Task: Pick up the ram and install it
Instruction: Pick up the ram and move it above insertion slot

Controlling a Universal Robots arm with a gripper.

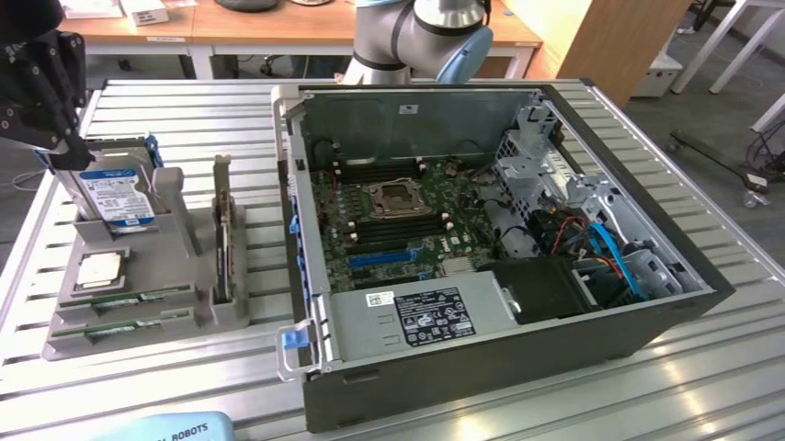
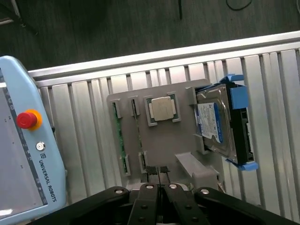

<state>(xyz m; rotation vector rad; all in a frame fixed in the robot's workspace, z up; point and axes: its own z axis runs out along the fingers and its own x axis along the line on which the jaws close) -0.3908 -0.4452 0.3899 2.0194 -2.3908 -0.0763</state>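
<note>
Tool (image 2: 159,172) near thin green ram (image 2: 118,136)

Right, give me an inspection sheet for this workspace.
surface: slatted metal table carrying a grey holder and an open computer case.
job's things: two ram sticks lying in the holder's slots; motherboard exposed.
clutter: hard drive, processor chip, teach pendant.
grippers: gripper shut, holding nothing, above the holder.
cables: blue and red leads inside the case.
surroundings: wooden desks behind the table.
</note>
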